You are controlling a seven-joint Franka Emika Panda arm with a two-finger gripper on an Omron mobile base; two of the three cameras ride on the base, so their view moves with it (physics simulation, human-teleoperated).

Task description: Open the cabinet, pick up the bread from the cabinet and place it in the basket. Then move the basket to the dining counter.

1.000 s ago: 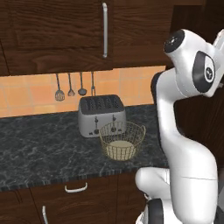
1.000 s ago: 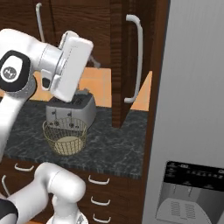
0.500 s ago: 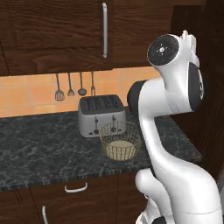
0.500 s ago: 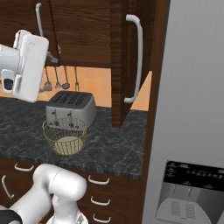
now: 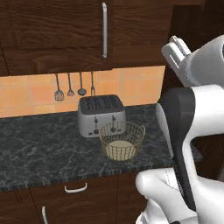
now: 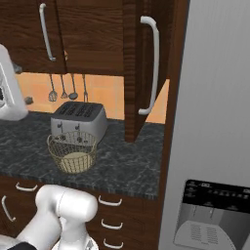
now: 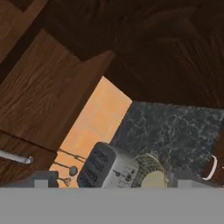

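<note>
Basket (image 7: 151,174) sits below open end effector (image 7: 109,181).

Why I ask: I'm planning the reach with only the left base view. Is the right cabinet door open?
Observer: Yes. In the right base view the right cabinet door stands swung out, edge-on to the camera.
Operator: And the gripper?
Observer: In the hand view the gripper is open with nothing between its fingers, facing the toaster and the basket.
</note>
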